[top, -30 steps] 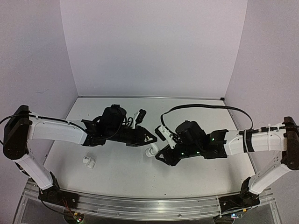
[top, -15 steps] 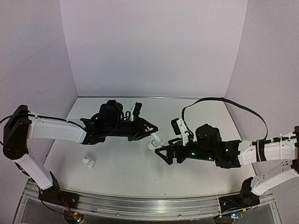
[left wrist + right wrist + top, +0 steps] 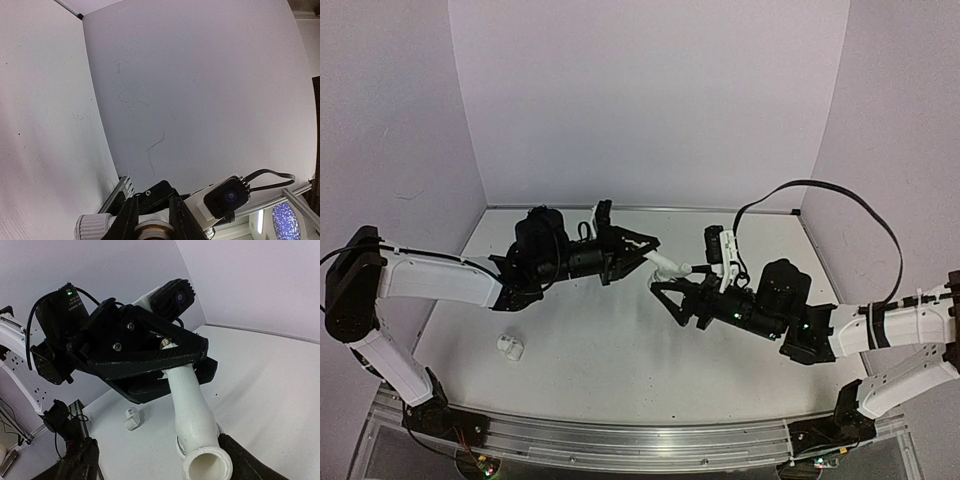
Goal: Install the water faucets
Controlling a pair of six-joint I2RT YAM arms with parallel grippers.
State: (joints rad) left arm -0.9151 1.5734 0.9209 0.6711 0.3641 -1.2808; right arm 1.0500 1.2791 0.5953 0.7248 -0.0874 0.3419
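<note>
Above the middle of the counter [image 3: 620, 370], our left tool [image 3: 646, 252] is clenched on the white tap [image 3: 672, 265], holding it in the air. Our right tool [image 3: 677, 284] is spread wide, a finger on either side of the tap's open spout. The elbow fitting [image 3: 510, 346] lies on the counter, well apart to the left.

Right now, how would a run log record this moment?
left gripper: shut on white plastic tap, airborne | right gripper: open beside tap | small white elbow fitting: on table
</note>
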